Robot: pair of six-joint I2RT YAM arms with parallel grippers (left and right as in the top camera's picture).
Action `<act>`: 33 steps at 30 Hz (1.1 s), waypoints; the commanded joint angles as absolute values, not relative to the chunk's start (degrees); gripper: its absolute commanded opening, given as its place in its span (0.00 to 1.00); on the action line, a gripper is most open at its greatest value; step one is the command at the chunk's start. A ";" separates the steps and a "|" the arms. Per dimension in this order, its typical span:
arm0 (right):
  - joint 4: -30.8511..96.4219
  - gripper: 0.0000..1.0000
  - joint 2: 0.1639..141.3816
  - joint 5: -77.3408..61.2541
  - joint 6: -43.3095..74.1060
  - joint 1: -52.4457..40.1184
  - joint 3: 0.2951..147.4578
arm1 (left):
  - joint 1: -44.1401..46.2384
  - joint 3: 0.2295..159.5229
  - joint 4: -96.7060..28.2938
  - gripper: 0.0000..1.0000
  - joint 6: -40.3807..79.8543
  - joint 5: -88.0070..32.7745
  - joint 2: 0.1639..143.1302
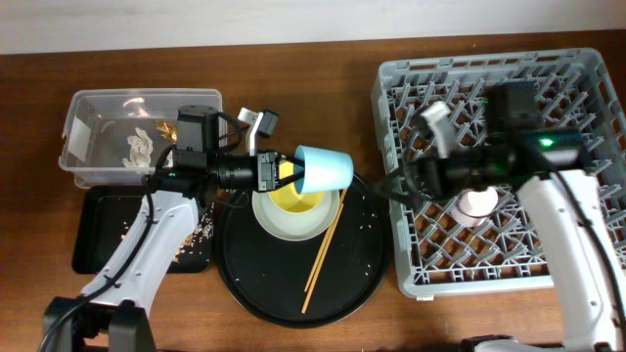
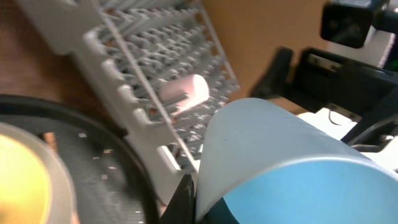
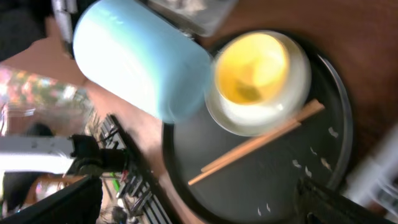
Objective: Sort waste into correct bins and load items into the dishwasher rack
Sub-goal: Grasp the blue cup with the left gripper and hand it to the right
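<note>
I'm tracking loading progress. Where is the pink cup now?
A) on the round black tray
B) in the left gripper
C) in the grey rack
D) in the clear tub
C: the pink cup lies on the lattice floor of the dishwasher rack, while the left gripper holds the light-blue cup.
</note>
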State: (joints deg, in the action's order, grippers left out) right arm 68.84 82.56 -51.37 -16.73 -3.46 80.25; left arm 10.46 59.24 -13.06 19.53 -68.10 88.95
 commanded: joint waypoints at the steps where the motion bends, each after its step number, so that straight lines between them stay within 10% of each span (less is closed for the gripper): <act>1: 64.40 0.99 84.64 -53.87 -17.74 -10.00 79.88 | 10.37 59.29 -9.82 0.00 19.92 -80.29 89.36; 24: 52.51 0.59 84.86 -59.37 -22.26 -20.23 79.88 | 10.37 59.29 -9.89 0.00 19.92 -82.72 89.36; 25: 52.69 0.59 84.86 -59.20 -22.26 -20.23 79.88 | 10.37 59.29 -9.89 0.03 19.92 -82.54 89.36; 28: 55.77 0.53 84.86 -46.98 -22.04 -20.18 79.88 | 10.37 59.29 -10.90 0.55 19.66 -69.36 89.36; 33: 67.02 0.49 84.84 -19.40 -13.74 -17.47 83.66 | 10.31 59.31 -30.41 0.67 10.59 -32.21 85.71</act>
